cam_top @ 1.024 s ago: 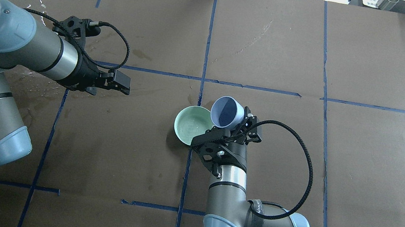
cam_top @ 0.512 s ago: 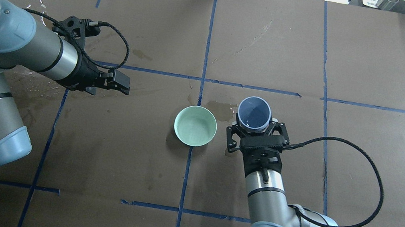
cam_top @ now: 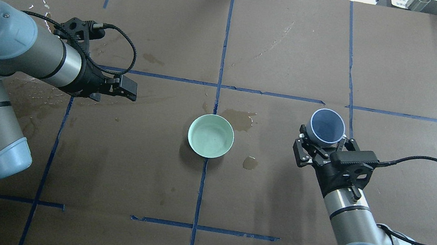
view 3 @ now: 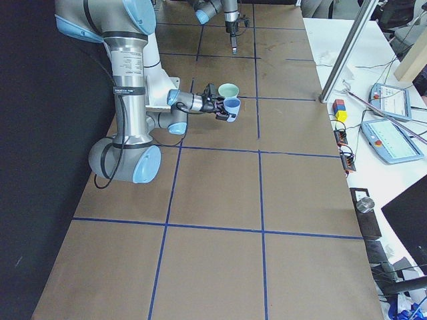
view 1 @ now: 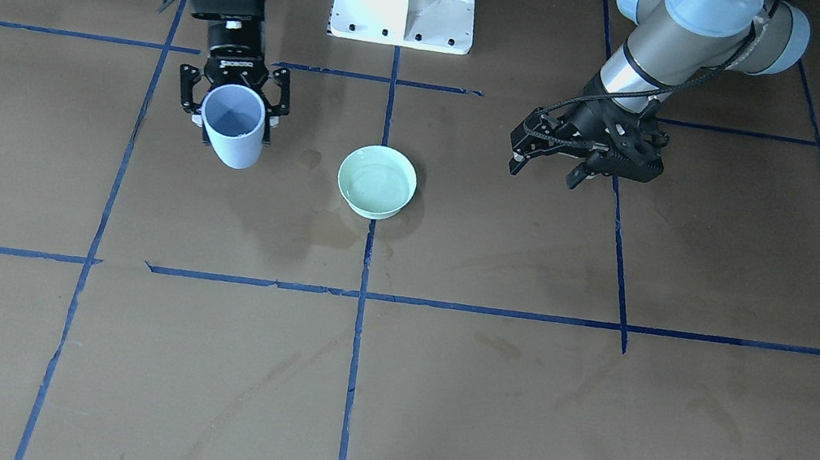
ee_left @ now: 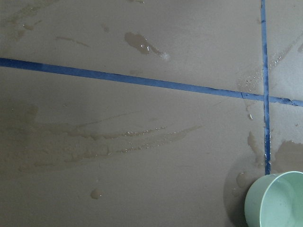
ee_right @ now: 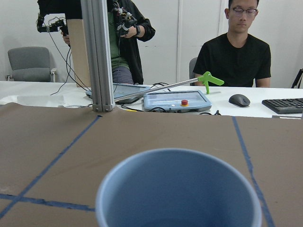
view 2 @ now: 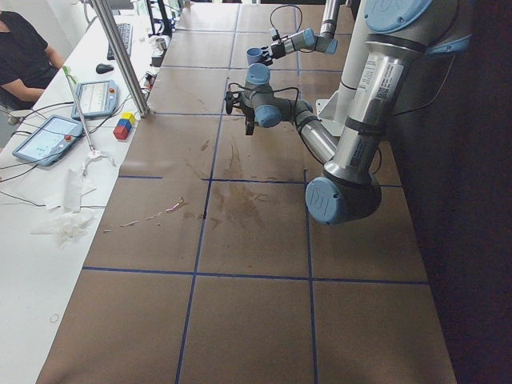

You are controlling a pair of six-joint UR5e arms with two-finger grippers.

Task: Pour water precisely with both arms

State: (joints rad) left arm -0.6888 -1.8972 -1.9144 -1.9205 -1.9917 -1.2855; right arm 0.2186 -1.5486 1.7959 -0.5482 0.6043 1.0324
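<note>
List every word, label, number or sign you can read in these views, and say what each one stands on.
No text can be read in any view.
Strip label on the left arm: print too small to read.
Strip label on the right arm: print too small to read.
White marking on the right arm's wrist housing: blurred, unreadable.
The blue cup and the green bowl: no markings visible.

right gripper [cam_top: 321, 150]: swinging the cup [cam_top: 326, 127] away from the bowl [cam_top: 210, 135], out to its right
cup: tipping back upright
stains [cam_top: 238, 117]: coming into view beside the bowl as the arm is clearing them
</note>
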